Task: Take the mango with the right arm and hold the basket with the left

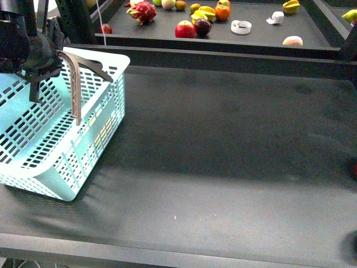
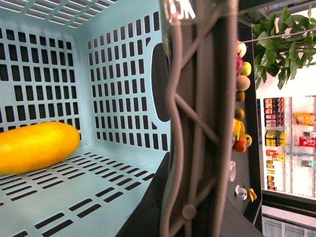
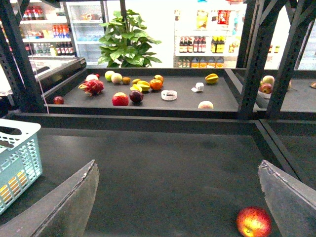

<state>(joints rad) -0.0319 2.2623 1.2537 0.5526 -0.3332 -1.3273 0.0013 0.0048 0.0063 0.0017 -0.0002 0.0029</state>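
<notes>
The light blue slotted basket (image 1: 67,167) stands tilted at the left of the black table. My left gripper (image 1: 39,61) is shut on the basket's grey handle (image 1: 75,84), which is raised. In the left wrist view the handle (image 2: 197,123) fills the middle, and the yellow-orange mango (image 2: 37,146) lies on the basket's floor (image 2: 74,197). The front view shows the mango only through the basket's slots. My right gripper (image 3: 177,165) is open and empty above the bare table, far to the right of the basket (image 3: 19,158). A red apple (image 3: 253,221) lies near one of its fingers.
A raised ledge (image 1: 223,58) separates the table from a back shelf holding a dragon fruit (image 1: 143,11), a red apple (image 1: 185,29), several other fruits and a white tape roll (image 1: 241,26). Black frame posts (image 3: 256,54) stand at the sides.
</notes>
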